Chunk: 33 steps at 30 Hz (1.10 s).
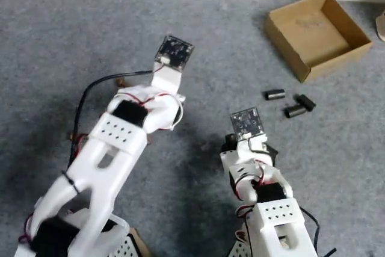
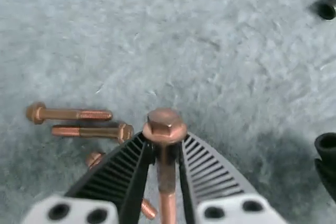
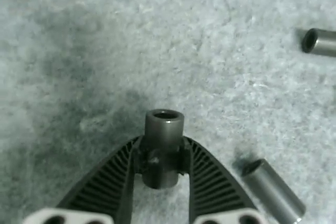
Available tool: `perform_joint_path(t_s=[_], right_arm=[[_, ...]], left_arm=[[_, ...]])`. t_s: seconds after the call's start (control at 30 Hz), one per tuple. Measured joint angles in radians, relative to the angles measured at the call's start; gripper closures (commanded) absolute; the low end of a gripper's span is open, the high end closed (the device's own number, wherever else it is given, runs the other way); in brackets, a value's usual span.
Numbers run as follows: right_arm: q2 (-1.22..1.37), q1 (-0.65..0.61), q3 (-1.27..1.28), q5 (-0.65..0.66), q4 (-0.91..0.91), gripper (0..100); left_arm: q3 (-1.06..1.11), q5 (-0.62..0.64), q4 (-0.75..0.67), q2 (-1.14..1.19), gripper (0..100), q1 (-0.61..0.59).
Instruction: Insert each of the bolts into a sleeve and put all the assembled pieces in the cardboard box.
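My left gripper (image 2: 165, 142) is shut on a copper bolt (image 2: 165, 128), gripping the shank with the hex head sticking out past the fingertips. Several more bolts (image 2: 68, 114) lie loose on the carpet beside it. My right gripper (image 3: 163, 148) is shut on a dark sleeve (image 3: 164, 129), whose open bore faces outward. Two loose sleeves (image 3: 320, 41) (image 3: 273, 192) lie near it. In the high view three sleeves (image 1: 275, 94) rest between the right arm (image 1: 258, 179) and the cardboard box (image 1: 316, 31) at the back right.
Grey carpet (image 1: 60, 40) covers the whole work surface. The left arm (image 1: 120, 136) stretches diagonally across the left half, with its cable looping beside it. A pale object (image 1: 381, 25) sits at the right edge past the box.
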Motion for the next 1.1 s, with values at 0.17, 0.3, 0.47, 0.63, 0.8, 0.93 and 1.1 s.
perform_joint_path(t_s=[0.17,0.3,0.47,0.63,0.8,0.93,1.1], right_arm=[[0.000,-0.029,0.000,0.000,0.000,99.4],[0.000,-0.031,0.000,0.000,0.000,99.4],[0.000,-0.032,0.000,0.000,-0.035,99.4],[0.000,-0.072,0.000,0.000,-0.180,99.4],[0.000,-0.164,0.000,-0.029,-0.295,99.4],[0.000,-0.178,0.006,-0.064,-0.348,99.4],[-0.003,-0.183,0.040,-0.052,-0.408,99.4]], left_arm=[[0.095,0.006,-0.006,-0.130,99,-0.002],[0.121,0.006,-0.006,-0.227,99,0.029],[0.133,0.075,-0.020,-0.253,99,0.086],[0.190,0.084,-0.117,-0.236,99,0.080],[0.227,0.086,-0.238,-0.198,99,0.084],[0.227,0.086,-0.279,-0.176,99,0.081],[0.229,0.086,-0.310,-0.157,99,0.064]])
